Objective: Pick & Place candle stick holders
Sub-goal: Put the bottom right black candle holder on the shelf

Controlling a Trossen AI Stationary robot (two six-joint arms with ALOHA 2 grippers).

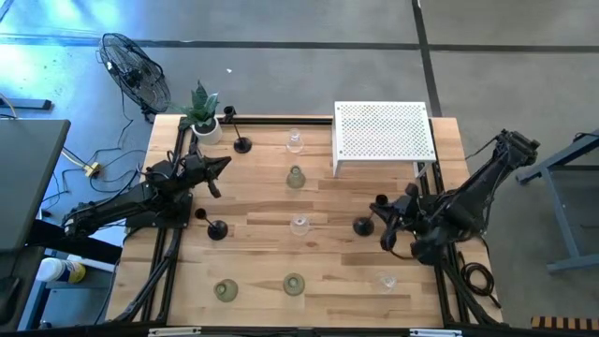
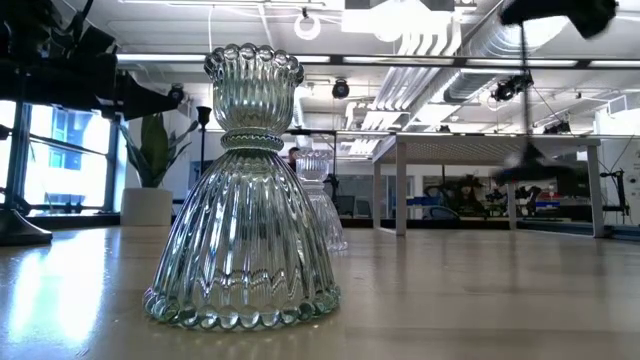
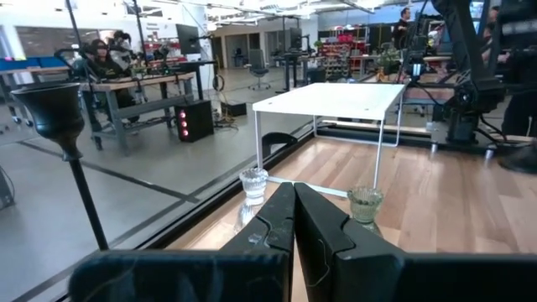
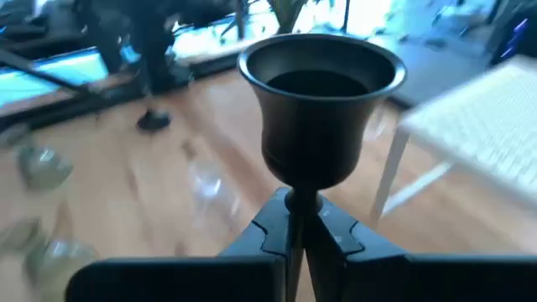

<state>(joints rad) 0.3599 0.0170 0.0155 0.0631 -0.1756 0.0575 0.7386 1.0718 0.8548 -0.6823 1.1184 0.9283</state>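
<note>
Two dark robot arms work over a wooden tabletop (image 1: 328, 271) scattered with small candle holders. The right wrist view best shows the grasp: the right gripper (image 4: 304, 220) has its fingers clamped on the thin stem of a black metal candlestick holder with a bell-shaped cup (image 4: 319, 117), just under the cup. From above, that holder's round base (image 1: 363, 226) appears near the right edge, in front of the white perforated metal box (image 1: 384, 131) standing on thin legs at the far right corner. The left gripper (image 3: 294, 222), fingers pressed together and holding nothing, waits near the left edge, a second tall black holder (image 3: 63, 126) beside it. The table-level camera alone reveals the ribbing of a squat pale-green glass holder (image 2: 245, 195) near the front edge, with a clear glass one (image 2: 320, 200) behind. A green plant in a white pot (image 1: 204, 117) sits at the far left corner.
</note>
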